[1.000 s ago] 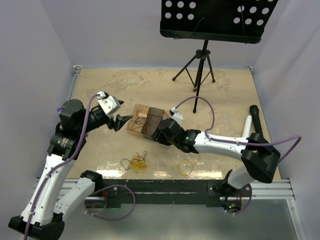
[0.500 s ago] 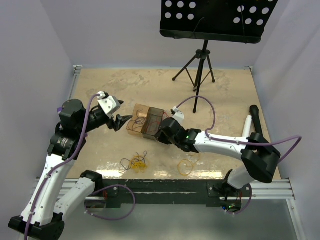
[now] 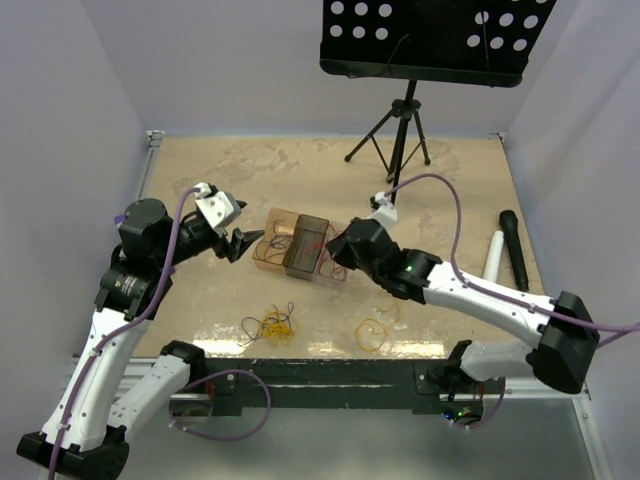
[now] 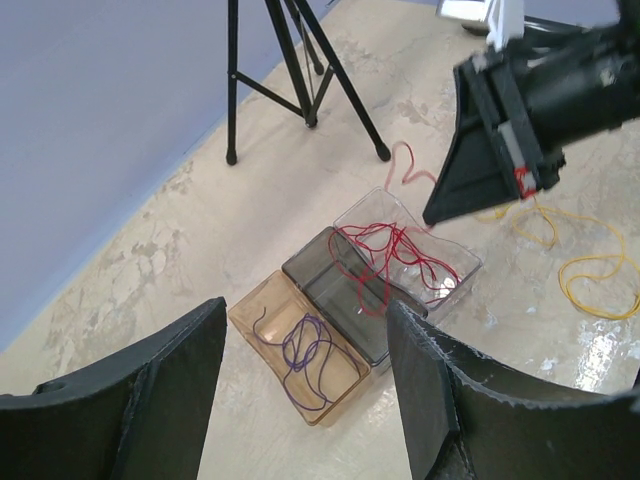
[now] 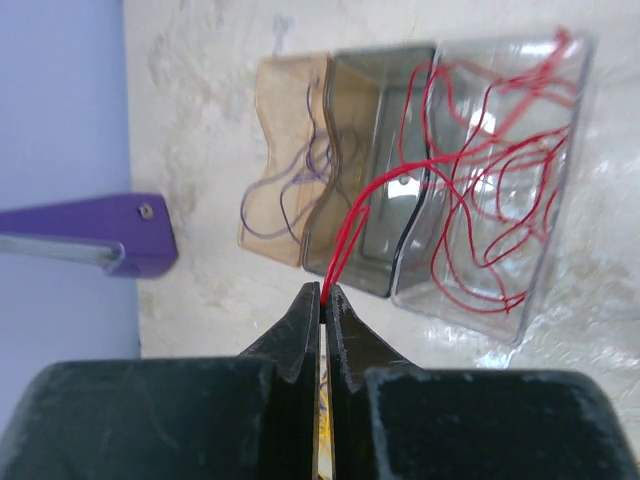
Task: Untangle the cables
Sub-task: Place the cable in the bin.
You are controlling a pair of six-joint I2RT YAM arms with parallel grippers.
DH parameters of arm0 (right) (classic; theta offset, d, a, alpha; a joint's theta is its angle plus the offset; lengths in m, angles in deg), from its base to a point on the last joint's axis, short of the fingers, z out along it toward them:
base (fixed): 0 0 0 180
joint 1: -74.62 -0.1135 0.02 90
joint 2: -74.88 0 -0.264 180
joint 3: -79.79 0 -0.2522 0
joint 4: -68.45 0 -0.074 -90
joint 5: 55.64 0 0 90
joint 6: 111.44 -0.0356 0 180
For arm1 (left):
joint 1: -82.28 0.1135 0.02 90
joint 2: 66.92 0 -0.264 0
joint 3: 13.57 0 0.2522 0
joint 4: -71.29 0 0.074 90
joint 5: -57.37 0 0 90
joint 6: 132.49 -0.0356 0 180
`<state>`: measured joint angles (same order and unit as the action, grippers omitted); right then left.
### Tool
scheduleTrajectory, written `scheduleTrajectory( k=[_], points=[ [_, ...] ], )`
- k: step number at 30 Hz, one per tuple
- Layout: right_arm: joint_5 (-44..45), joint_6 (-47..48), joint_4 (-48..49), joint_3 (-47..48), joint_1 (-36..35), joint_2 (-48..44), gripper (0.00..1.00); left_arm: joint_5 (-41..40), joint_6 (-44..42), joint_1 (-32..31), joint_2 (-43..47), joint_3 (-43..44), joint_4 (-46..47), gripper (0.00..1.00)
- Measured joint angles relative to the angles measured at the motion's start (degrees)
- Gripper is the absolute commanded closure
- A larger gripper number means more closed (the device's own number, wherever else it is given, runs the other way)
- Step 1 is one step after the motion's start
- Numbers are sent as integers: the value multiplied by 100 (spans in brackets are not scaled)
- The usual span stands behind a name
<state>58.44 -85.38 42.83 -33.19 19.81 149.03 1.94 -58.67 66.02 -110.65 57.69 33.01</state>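
Three small boxes sit in a row: an amber box [image 3: 273, 235] with a purple wire [image 4: 303, 348], a dark box [image 3: 305, 244], and a clear box [image 4: 452, 262] with red wires [image 4: 392, 252]. My right gripper [image 3: 336, 246] is shut on a strand of red wire [image 5: 368, 196] that runs from the clear box across the dark box [image 5: 377, 170]; its tips [image 5: 322, 292] hang above the boxes. My left gripper [image 3: 241, 243] is open and empty just left of the amber box [image 4: 296, 345]. A tangle of yellow, orange and dark wires [image 3: 271, 325] and a yellow loop [image 3: 375, 332] lie near the front.
A music stand's tripod [image 3: 398, 135] stands at the back. A black microphone [image 3: 514, 250] and a white one [image 3: 493, 254] lie at the right. Purple walls close the left, back and right sides.
My right arm has swung its elbow out to the right and raised its gripper, drawing the red strand up over the boxes. The left arm has not moved.
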Motion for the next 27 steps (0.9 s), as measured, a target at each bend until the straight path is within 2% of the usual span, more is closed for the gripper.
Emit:
scheduleTrajectory(
  k=[9, 14, 18, 27],
  points=[
    [24, 308, -245, -284, 949, -1108, 100, -15, -9, 0, 2, 0, 0, 30],
    [28, 511, -426, -313, 1121, -1261, 100, -13, -7, 0, 2, 0, 0, 30],
    [20, 837, -575, -186, 1121, -984, 100, -15, -7, 0, 2, 0, 0, 30],
    [-35, 1731, -852, 323, 1091, 345, 100, -15, -4, 0, 2, 0, 0, 30]
  ],
)
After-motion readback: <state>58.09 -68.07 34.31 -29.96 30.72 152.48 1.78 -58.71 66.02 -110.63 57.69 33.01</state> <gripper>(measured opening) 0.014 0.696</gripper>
